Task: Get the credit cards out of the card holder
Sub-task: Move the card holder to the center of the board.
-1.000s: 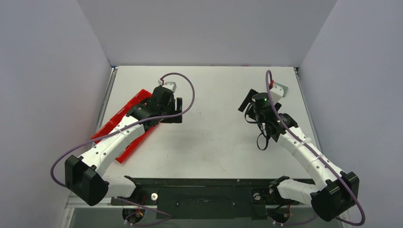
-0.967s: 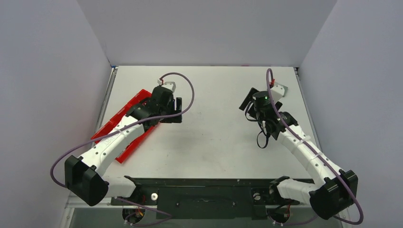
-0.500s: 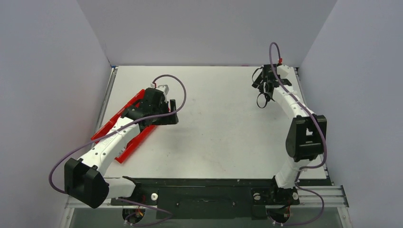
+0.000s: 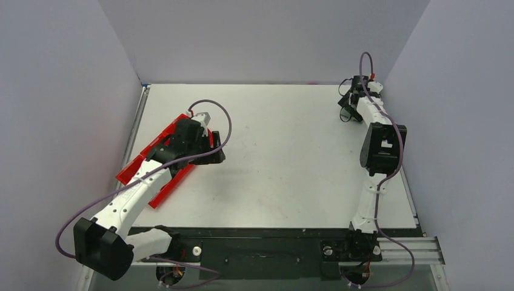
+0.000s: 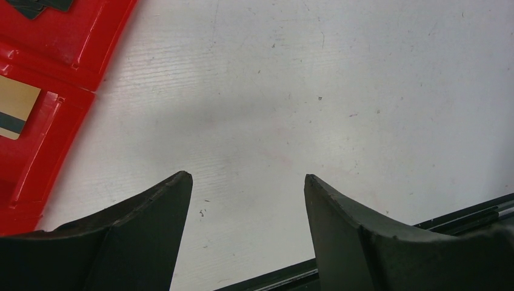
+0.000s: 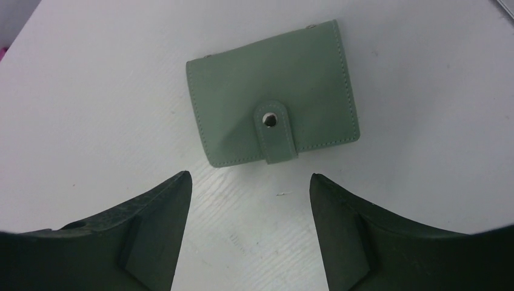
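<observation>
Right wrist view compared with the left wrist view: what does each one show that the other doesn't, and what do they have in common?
Only the right wrist view shows the green wallet. It lies flat and closed, its snap tab fastened, just ahead of the jaws. Only the left wrist view shows the red tray along its left edge, with a tan card lying in one compartment. Both views share the white table and the arm's own dark jaws, spread wide with nothing between them.
</observation>
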You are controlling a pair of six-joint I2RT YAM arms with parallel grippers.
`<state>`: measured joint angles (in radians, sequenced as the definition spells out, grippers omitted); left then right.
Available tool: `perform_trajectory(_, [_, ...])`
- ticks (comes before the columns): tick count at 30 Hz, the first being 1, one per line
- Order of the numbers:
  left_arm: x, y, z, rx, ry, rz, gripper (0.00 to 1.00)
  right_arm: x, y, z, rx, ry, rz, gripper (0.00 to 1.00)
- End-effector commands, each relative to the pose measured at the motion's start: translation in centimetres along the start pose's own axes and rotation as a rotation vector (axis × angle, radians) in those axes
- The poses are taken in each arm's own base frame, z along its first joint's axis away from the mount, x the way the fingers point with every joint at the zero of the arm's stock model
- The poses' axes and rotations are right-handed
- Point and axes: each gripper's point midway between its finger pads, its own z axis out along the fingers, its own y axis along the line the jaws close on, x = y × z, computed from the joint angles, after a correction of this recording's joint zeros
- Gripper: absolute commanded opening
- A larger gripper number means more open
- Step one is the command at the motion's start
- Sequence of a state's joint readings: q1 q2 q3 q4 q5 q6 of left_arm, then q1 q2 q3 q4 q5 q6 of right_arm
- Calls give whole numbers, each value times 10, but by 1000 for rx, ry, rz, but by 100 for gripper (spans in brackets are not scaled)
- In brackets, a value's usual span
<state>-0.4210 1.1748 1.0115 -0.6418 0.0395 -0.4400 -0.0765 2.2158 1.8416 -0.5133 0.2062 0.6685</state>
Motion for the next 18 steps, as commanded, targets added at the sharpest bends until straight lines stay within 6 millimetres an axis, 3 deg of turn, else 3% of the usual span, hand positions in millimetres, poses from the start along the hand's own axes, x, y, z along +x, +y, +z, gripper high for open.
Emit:
perform_trajectory(1, [-13, -7, -5, 42, -56, -1, 66, -25, 4, 8, -12, -42, 18, 67])
perform_trajectory(9, [-10, -7, 0, 48, -45, -2, 66, -33, -7, 26, 36, -43, -24, 64])
perform_trajectory(18, [-10, -8, 6, 53, -28, -7, 66, -32, -8, 47, 38, 18, -7, 54])
